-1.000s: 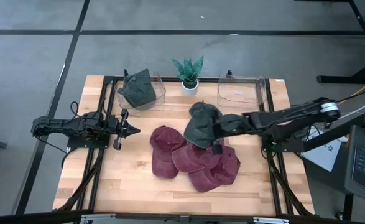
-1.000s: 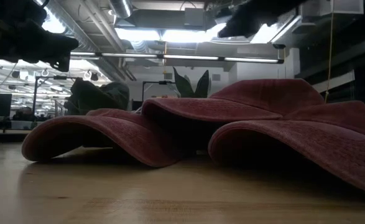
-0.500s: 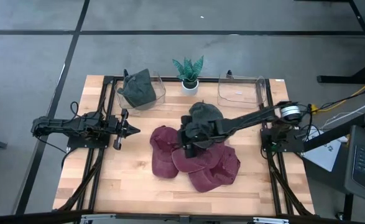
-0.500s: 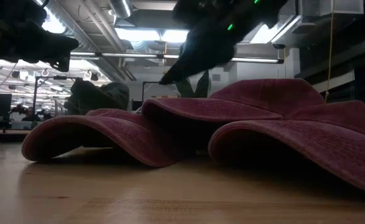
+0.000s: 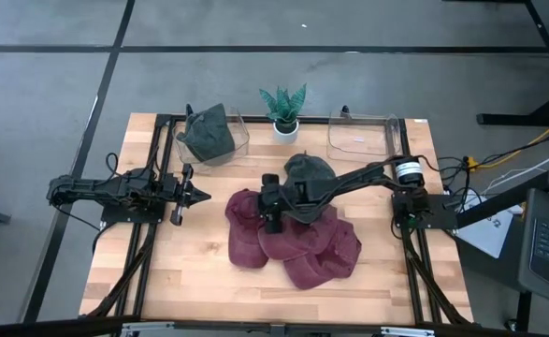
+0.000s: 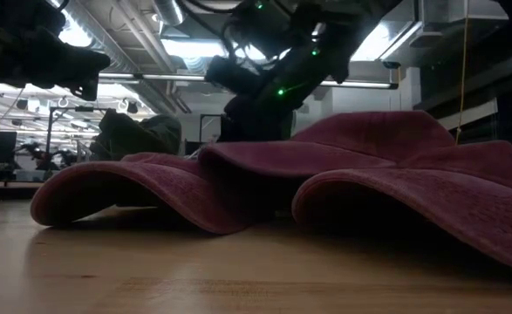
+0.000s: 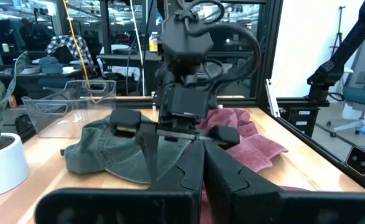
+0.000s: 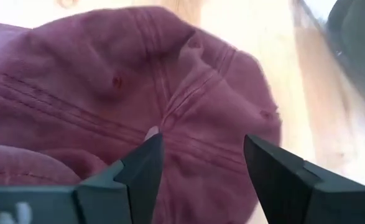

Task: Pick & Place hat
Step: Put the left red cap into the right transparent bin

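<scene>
Several maroon caps [image 5: 293, 241] lie overlapping in a pile at the table's middle, brims on the wood [image 6: 194, 196]. A dark green cap [image 5: 307, 171] lies flat just beyond them [image 7: 117, 152]. My right gripper [image 5: 270, 215] reaches across the pile to the leftmost maroon cap [image 5: 246, 234]. It is open, pointing down close over that cap's crown [image 8: 170, 106], with a finger on either side of the top seams. My left gripper [image 5: 197, 195] waits shut at the table's left [image 7: 201, 165]. A second green cap [image 5: 207, 136] sits in the left clear bin.
Along the far edge stand a clear bin [image 5: 227, 150] holding a green cap, a small potted plant [image 5: 283, 114] and another clear bin [image 5: 363, 136] with nothing in it. Bare wood [image 5: 190, 271] shows near the front edge and to the left of the pile.
My right arm has swept from the pile's right side toward the table's left, across the caps, and come down over the leftmost maroon cap. The green cap stays lying beyond the pile.
</scene>
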Tool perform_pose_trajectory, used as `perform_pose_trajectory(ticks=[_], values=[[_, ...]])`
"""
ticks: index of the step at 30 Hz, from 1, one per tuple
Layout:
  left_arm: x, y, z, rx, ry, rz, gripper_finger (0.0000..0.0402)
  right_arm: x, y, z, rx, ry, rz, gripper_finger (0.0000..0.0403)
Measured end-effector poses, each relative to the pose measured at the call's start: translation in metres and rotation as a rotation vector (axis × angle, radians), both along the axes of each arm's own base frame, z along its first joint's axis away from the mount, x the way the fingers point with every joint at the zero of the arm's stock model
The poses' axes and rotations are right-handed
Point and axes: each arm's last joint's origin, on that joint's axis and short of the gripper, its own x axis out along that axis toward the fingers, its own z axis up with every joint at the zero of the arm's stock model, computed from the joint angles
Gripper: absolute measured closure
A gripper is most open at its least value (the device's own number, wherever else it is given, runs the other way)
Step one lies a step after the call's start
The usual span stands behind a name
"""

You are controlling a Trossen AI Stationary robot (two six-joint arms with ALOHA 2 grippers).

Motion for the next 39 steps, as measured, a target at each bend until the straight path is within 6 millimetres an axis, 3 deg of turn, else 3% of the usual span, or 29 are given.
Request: perform_pose_trajectory(ticks=[7, 19, 23, 29, 34, 39], values=[[0.000, 0.000, 0.000, 0.000, 0.000, -0.001, 0.0396, 0.002, 0.001, -0.014, 0.132, 0.038, -0.016, 0.0181], [0.000, 0.000, 0.000, 0.000, 0.000, -0.001, 0.0396, -0.005, -0.005, -0.030, 0.178, 0.169, -0.075, 0.0186], [0.000, 0.000, 0.000, 0.000, 0.000, -0.001, 0.0396, -0.005, -0.007, -0.030, 0.173, 0.171, -0.076, 0.0235], [0.000, 0.000, 0.000, 0.000, 0.000, -0.002, 0.0396, -0.003, -0.007, -0.030, 0.191, 0.151, -0.039, 0.0380], [0.000, 0.000, 0.000, 0.000, 0.000, -0.002, 0.0396, -0.002, -0.007, -0.026, 0.197, 0.122, -0.007, 0.0375], [0.000, 0.000, 0.000, 0.000, 0.000, -0.001, 0.0396, -0.002, -0.012, -0.005, 0.217, 0.086, 0.019, 0.0392]])
